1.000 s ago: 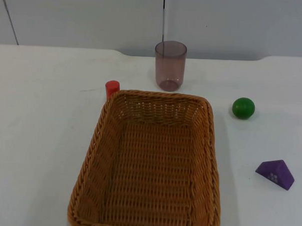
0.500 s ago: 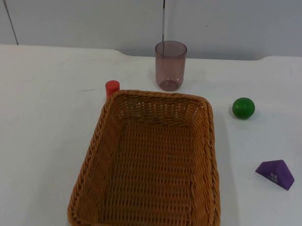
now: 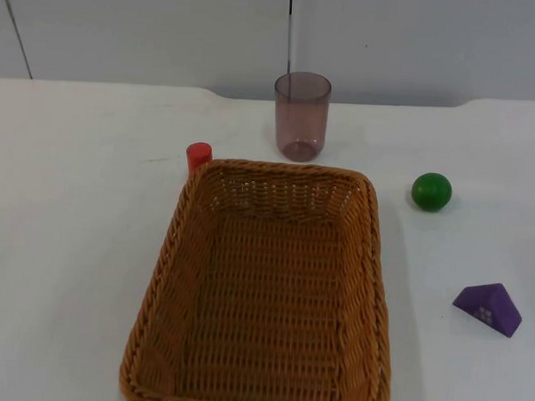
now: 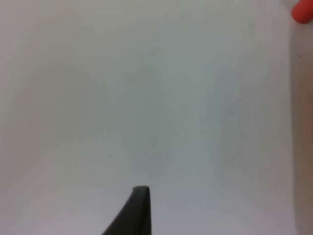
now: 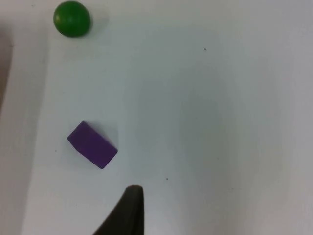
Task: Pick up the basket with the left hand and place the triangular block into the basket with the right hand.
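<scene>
Now you have one basket (image 3: 263, 294), one purple triangular block (image 3: 487, 308), one green ball (image 3: 431, 191), one red cylinder (image 3: 198, 156) and one cup (image 3: 301, 116) on the bench (image 3: 63, 209); nothing has moved. Whether either gripper's fingers are spread, you cannot tell.

Top camera looks down-forward; both wrist cameras face the table (image 3: 72, 201) (close, straight down).
</scene>
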{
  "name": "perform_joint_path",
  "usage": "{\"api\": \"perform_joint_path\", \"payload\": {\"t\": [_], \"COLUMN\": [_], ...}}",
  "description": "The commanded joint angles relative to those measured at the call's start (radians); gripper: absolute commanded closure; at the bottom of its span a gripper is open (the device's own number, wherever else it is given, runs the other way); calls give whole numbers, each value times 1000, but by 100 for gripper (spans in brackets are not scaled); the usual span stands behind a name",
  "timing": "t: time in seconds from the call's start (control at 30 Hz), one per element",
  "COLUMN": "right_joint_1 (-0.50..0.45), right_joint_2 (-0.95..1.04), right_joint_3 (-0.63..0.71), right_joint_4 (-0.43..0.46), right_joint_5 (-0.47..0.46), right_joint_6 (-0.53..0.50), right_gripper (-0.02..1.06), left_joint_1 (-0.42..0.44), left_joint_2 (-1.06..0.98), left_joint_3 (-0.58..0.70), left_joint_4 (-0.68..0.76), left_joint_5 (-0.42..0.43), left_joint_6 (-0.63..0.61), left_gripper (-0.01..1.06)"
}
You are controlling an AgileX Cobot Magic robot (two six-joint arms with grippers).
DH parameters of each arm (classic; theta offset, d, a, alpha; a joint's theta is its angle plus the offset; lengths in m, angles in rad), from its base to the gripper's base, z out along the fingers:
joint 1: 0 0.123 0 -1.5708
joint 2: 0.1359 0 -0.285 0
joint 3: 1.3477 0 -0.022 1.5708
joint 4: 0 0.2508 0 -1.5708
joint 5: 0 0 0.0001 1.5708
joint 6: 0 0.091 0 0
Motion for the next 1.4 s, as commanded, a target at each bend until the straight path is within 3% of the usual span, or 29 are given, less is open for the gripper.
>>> {"api": "perform_joint_path", "payload": {"t": [0.0, 0.37, 0.67, 0.93, 1.37], "right_joint_1": [-5, -5, -5, -5, -5], "right_joint_2": [1, 1, 1, 1, 1], "right_joint_3": [-4, -4, -4, -4, -4], "right_joint_4": [0, 0, 0, 0, 0], "right_joint_5": [-1, -1, -1, -4, -16], "right_joint_6": [-9, -14, -14, -13, -13], "right_gripper": [-1, -1, -1, -1, -1], "left_joint_1": [-6, -27, -195, -275, -407], "left_joint_2": [39, 227, 381, 533, 794], "left_joint_3": [-8, -8, -8, -12, -223], "left_joint_4": [-61, -267, -266, -276, -288], "left_joint_5": [-16, -28, -152, -261, -257], "left_joint_6": [40, 224, 181, 163, 122], "left_gripper": [0, 0, 0, 0, 7]}}
